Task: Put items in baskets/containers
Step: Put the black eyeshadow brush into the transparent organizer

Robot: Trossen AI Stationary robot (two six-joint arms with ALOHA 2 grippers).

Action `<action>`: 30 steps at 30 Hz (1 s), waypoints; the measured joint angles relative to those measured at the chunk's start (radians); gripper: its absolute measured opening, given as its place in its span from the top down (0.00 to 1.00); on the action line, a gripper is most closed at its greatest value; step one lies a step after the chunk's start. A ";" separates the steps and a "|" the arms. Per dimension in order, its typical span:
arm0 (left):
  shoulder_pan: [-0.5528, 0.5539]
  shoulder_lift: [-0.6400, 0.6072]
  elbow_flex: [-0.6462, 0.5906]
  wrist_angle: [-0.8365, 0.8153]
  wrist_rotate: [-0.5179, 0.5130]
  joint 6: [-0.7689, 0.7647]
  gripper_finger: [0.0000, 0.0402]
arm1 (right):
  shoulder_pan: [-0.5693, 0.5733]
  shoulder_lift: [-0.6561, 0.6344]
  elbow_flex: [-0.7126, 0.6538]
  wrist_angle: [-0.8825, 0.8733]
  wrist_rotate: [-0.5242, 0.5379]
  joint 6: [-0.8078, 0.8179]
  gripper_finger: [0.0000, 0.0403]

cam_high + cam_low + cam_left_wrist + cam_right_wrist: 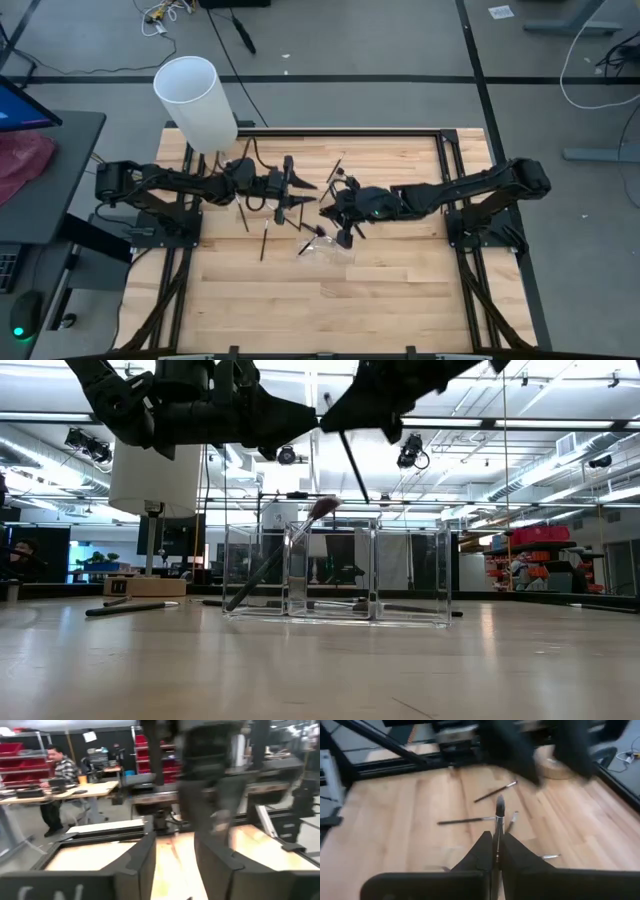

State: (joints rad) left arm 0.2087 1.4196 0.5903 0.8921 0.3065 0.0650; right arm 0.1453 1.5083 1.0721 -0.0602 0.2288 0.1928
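The butcher-block wooden table (380,300) has a lot going on in the middle and honestly a good chunk of it is hard to read from above, because both dark arms meet right over the clutter. The tall white cylinder (196,102) stands at the table's far left corner, smooth and matte, and in the low view its top is cut off by the arm. The clear plastic holder (336,572) is basically a ghost from overhead, just a faint glint on the wood, but from table height you can see it's a low box with glassy walls split into compartments, sitting near the table's middle. One brush with a soft reddish-brown tip (322,507) leans tilted inside its left part. The right gripper (495,851) is pinched tight on a thin black brush (498,820), fingers closed around the stick, held up above the holder. The left gripper (172,855) hangs nearby over the table with its fingers spread and nothing between them, though that view is pretty smeared. Other thin black brushes (465,821) lie scattered flat on the wood around the holder; I can't count them reliably since the arms cover several.
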 joint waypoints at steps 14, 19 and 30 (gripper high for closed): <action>0.001 -0.048 0.000 -0.238 0.000 -0.009 0.63 | 0.170 0.179 -0.141 0.545 0.131 0.199 0.97; -0.025 -0.048 0.000 -0.277 0.000 -0.007 0.66 | 0.184 0.260 -0.145 0.587 0.264 0.213 0.97; -0.040 -0.048 0.000 -0.284 -0.044 -0.001 0.68 | 0.199 0.280 -0.146 0.571 0.412 0.291 0.97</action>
State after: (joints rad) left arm 0.1688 1.3716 0.5900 0.6083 0.2624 0.0645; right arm 0.3441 1.7885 0.9260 0.5110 0.6405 0.4837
